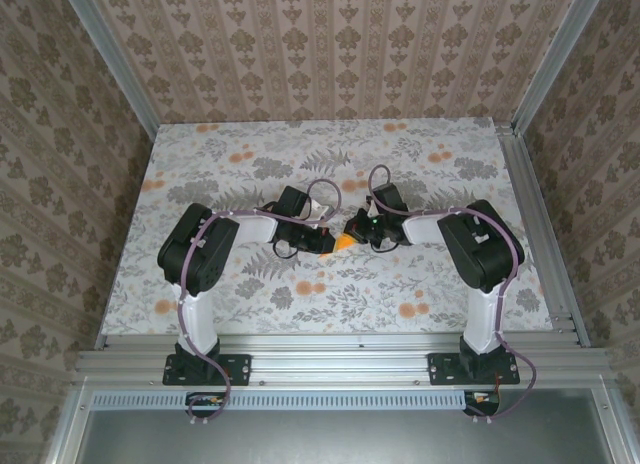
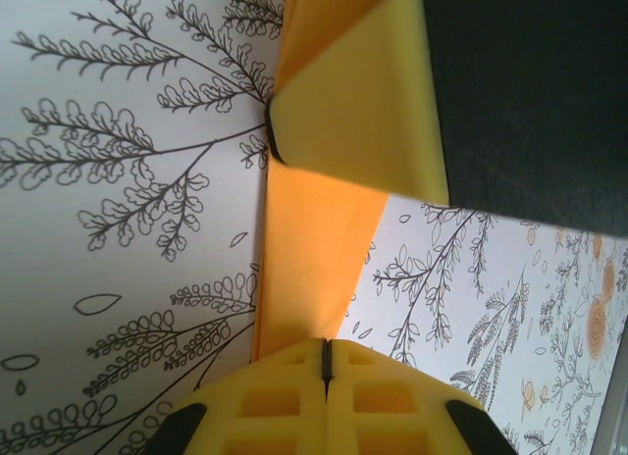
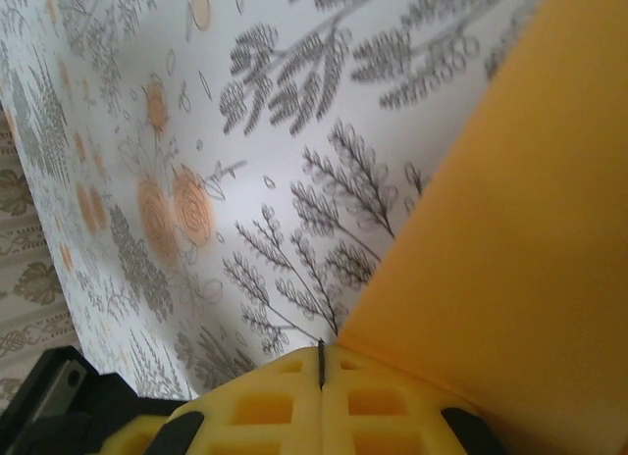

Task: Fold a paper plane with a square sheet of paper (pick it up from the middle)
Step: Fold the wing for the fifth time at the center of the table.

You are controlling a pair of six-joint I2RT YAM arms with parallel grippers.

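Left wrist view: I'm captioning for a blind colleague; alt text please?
The left gripper, yellow fingers closed, pinches a folded strip of orange paper, which runs up toward a black housing at the upper right. White cloth printed with grey leaf sprigs lies beneath.

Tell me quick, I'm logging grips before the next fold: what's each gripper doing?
Left gripper: shut on the paper.
Right gripper: shut on the paper too.

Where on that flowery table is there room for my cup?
Bare grey floral cloth runs along the patterned back wall and along the metal front rail. The middle is crowded: left claw and right claw pinch the thin bright orange paper there.
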